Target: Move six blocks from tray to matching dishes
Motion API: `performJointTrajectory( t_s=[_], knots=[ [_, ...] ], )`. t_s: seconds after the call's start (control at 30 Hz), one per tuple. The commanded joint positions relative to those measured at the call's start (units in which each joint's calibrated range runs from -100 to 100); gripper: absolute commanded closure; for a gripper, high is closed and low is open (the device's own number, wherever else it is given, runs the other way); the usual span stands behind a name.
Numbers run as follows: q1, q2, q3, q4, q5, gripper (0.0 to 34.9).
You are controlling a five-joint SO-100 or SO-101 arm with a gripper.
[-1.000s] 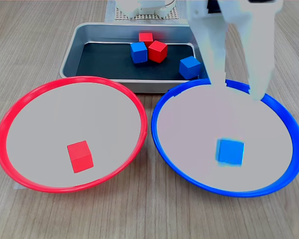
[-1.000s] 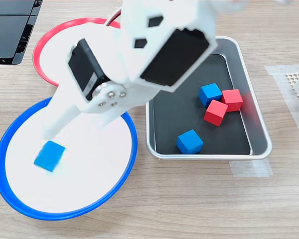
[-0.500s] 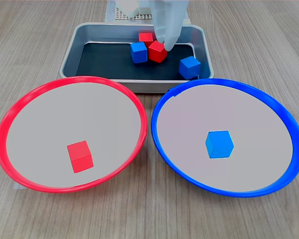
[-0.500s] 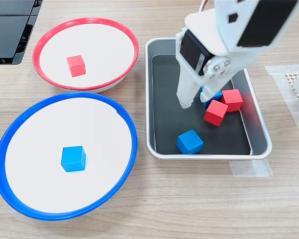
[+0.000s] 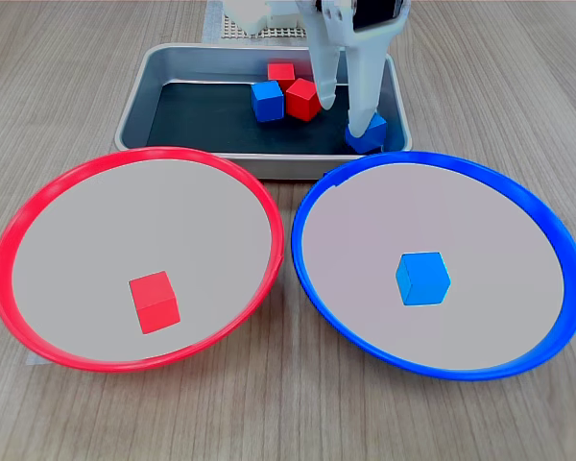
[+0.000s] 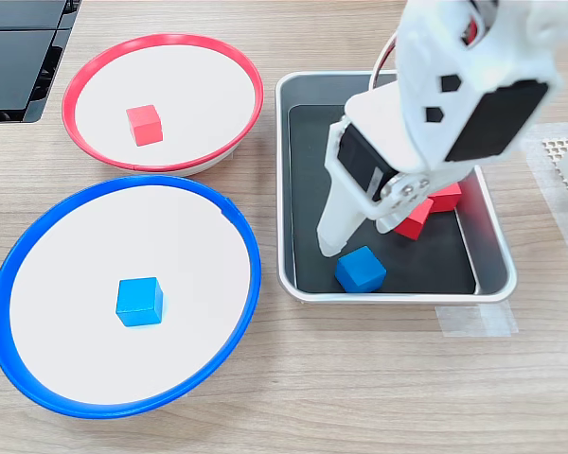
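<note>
The silver tray [image 5: 134,108] [image 6: 398,295] holds two red blocks [image 5: 303,99] [image 6: 447,197] and, in the first exterior view, two blue ones. My white gripper [image 5: 342,110] [image 6: 346,248] is open and reaches down into the tray. One finger overlaps the blue block [image 5: 374,135] [image 6: 361,269] in the tray's corner nearest the blue dish; the other ends by a red block. The second blue block [image 5: 266,100] is hidden behind the arm in the second exterior view. The red-rimmed dish [image 5: 134,154] [image 6: 161,40] holds one red block [image 5: 155,301] [image 6: 144,124]. The blue-rimmed dish [image 5: 432,158] [image 6: 123,184] holds one blue block [image 5: 423,279] [image 6: 139,301].
Both dishes sit side by side in front of the tray on a wooden table. A black device [image 6: 19,57] lies at the second exterior view's top left. A white mesh pad [image 6: 560,151] on tape is at the second exterior view's right edge.
A blue block left the gripper and came to rest in the blue dish. The gripper swung from above that dish back to the tray and came down at the corner blue block.
</note>
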Motion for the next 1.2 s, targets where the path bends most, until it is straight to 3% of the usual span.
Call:
performJointTrajectory(
  t_s=[0.0, 0.17, 0.2, 0.27, 0.37, 0.53, 0.6, 0.73, 0.83, 0.87, 0.93, 1.0, 1.07, 1.1, 1.17],
  knots=[
    [-2.04, 2.26, -2.82, -1.82, -0.44, 18.5],
    [-4.68, 5.5, -3.64, -4.37, -0.93, 19.4],
    [-5.05, 5.84, -3.55, -4.79, -0.93, 20.9],
    [-5.71, 6.26, -3.37, -5.36, -0.73, 34.6],
    [-5.34, 5.5, -4.92, -1.57, 0.0, 34.7],
    [0.03, 1.4, -18.75, 11.06, 1.07, 34.7],
    [2.76, 3.36, -28.58, 8.75, -1.17, 34.7],
    [2.57, 11.47, -38.69, -1.49, -3.47, 34.6],
    [0.03, 17.86, -39.6, -11.23, -3.32, 33.1],
    [-1.29, 20.0, -38.78, -14.03, -2.98, 27.0],
    [-1.85, 20.51, -37.51, -15.02, -2.59, 18.6],
    [-1.85, 19.82, -36.41, -15.02, -2.49, 13.9],
    [-1.38, 17.52, -34.59, -14.03, -2.3, 14.0],
    [-1.01, 15.56, -33.05, -13.29, -1.95, 15.8],
    [-0.35, 10.87, -28.4, -12.13, -0.93, 14.6]
  ],
)
